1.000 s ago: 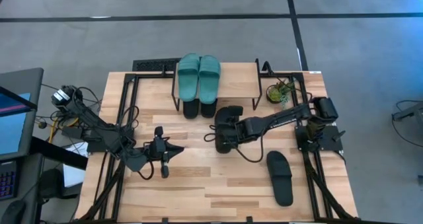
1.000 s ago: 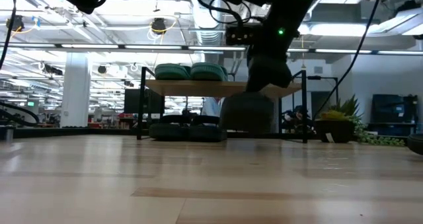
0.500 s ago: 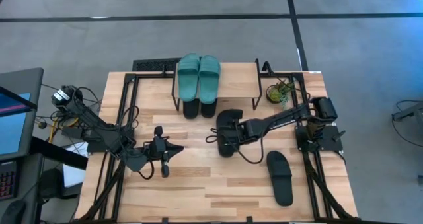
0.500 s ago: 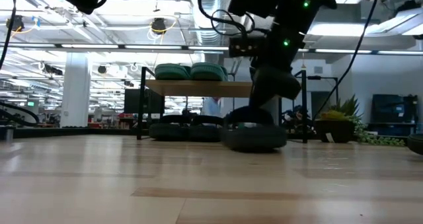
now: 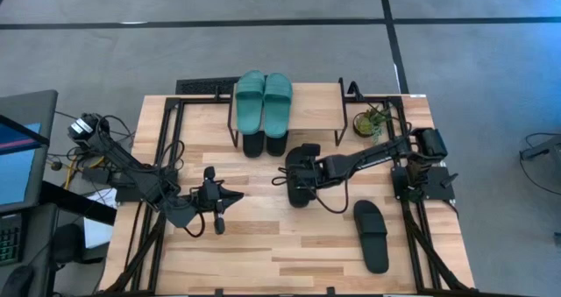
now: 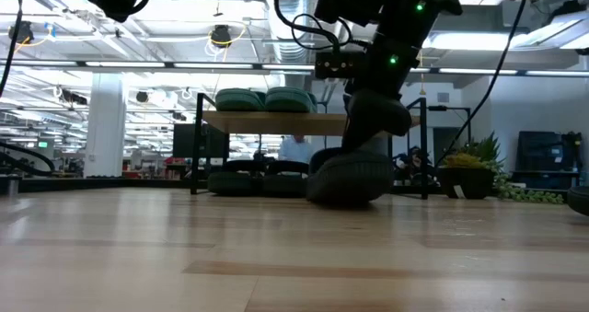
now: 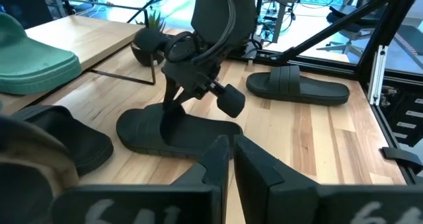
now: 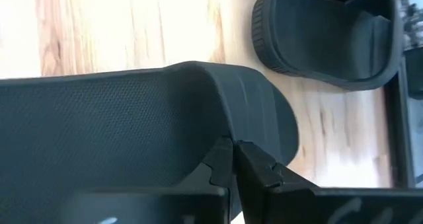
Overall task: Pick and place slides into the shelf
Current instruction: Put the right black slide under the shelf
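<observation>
We are on the fifth of six slides: the teal pair [image 5: 264, 100] lies on top of the shelf [image 5: 311, 104], a black pair [image 5: 264, 144] sits under it at the front edge, and one slide [image 5: 372, 235] waits well apart, near our right arm's base. Our right gripper [image 5: 301, 176] is pinched on the strap of the black slide [image 7: 173, 133] just in front of the shelf; in the low view that slide looks tilted, one end at or near the table. Our left gripper [image 5: 216, 211] rests over the table's left-centre, fingers pressed together and holding nothing. We judge this to be a set-down in front of the shelf. The next move calls for letting the slide down on the table, opening, and gripping it again before it goes to the free gap under the board beside the black pair, without catching the thin legs or nudging its neighbours.
</observation>
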`<control>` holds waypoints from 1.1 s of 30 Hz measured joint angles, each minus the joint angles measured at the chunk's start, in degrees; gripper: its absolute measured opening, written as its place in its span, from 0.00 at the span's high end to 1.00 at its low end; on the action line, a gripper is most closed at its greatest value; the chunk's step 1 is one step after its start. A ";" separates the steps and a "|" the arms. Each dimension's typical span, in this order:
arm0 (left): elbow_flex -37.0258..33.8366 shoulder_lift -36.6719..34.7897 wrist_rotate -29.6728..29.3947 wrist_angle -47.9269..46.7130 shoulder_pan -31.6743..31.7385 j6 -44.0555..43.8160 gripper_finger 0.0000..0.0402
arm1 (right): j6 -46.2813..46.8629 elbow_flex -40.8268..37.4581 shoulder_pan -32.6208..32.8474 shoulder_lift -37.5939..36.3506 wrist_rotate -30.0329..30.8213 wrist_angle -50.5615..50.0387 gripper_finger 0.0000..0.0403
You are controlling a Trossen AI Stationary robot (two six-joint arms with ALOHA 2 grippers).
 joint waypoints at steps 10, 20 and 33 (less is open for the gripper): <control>0.00 0.00 -0.01 -0.14 0.00 -0.05 0.97 | 0.37 0.00 -0.20 0.00 -1.89 -0.03 0.86; 0.00 0.00 0.00 -0.31 0.00 -0.05 0.97 | 2.71 -0.07 0.07 -0.27 -3.52 0.01 0.83; 0.00 0.00 0.00 -0.22 -0.02 -0.51 0.97 | 4.67 4.97 4.63 -0.37 -5.78 -5.28 0.83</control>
